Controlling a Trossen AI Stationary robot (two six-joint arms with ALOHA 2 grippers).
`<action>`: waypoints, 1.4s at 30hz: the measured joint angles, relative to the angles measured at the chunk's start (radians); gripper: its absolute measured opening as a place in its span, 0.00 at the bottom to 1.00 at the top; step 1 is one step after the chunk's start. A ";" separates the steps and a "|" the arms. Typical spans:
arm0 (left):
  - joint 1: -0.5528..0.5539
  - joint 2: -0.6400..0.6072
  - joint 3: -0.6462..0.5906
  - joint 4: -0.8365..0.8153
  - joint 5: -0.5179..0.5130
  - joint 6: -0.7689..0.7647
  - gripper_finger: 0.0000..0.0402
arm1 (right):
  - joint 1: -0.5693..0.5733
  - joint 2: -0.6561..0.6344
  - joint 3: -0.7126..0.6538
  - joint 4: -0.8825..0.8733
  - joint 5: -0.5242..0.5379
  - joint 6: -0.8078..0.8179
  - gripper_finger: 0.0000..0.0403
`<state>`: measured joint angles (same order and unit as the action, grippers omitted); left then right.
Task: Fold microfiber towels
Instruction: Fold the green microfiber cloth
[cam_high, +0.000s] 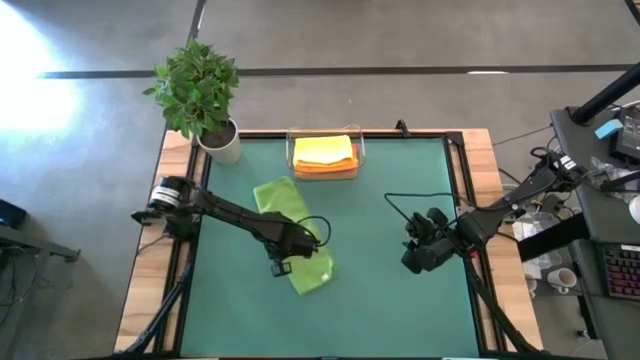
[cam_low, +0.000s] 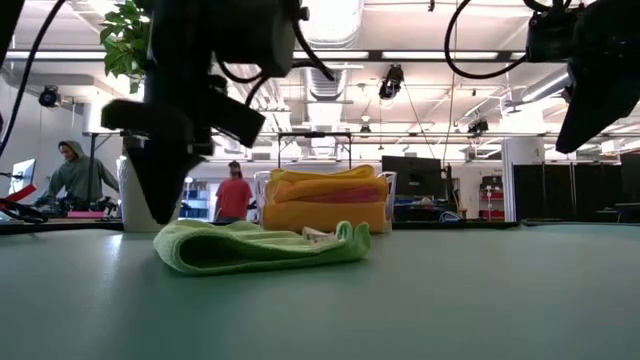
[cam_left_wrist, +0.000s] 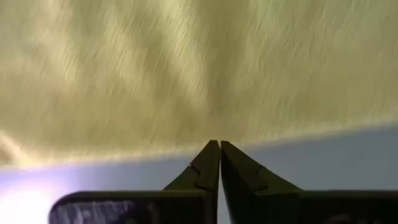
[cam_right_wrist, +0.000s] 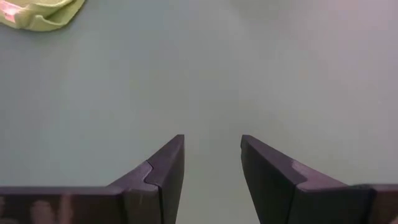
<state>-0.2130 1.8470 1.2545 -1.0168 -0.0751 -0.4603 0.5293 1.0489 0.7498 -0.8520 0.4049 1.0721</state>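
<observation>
A green microfiber towel (cam_high: 280, 198) lies folded into a long strip on the dark green mat, left of centre; the low view shows it as a flat, layered bundle (cam_low: 262, 246). My left gripper (cam_high: 279, 268) is shut and points straight down at the strip's near long edge (cam_left_wrist: 186, 74). My right gripper (cam_high: 412, 262) hangs open above bare mat at the right, with nothing between its fingers (cam_right_wrist: 211, 140). The towel's corner (cam_right_wrist: 40, 14) shows far off in its wrist view. Folded yellow and orange towels (cam_high: 324, 152) are stacked in a clear tray at the far centre. My left gripper's shut fingertips (cam_left_wrist: 211, 155) stand at the edge of the green towel, coming from above and pointing down. The blur in its wrist view and the dark gripper body in the low view (cam_low: 163, 215) hide the spot, so I cannot tell whether they touch the cloth.
The clear tray (cam_high: 357, 150) stands at the mat's far edge. A potted plant (cam_high: 200, 90) sits at the far left corner. Wooden table borders frame the mat (cam_high: 400, 320), which is bare near the front and between the arms. People (cam_low: 235, 195) show in the room beyond.
</observation>
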 joint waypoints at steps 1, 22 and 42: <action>-0.001 -0.007 -0.001 -0.022 0.003 0.000 0.00 | 0.000 0.000 0.000 -0.001 0.000 0.000 0.37; -0.046 -0.061 0.009 -0.046 0.140 -0.085 0.31 | 0.000 0.000 0.000 0.114 0.008 -0.179 0.37; -0.397 -0.065 0.008 0.229 -0.015 -0.218 0.42 | -0.150 0.023 0.000 0.489 -0.092 -0.812 0.50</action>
<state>-0.6097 1.7817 1.2629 -0.7877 -0.0898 -0.6785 0.3792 1.0719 0.7494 -0.3632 0.3129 0.2597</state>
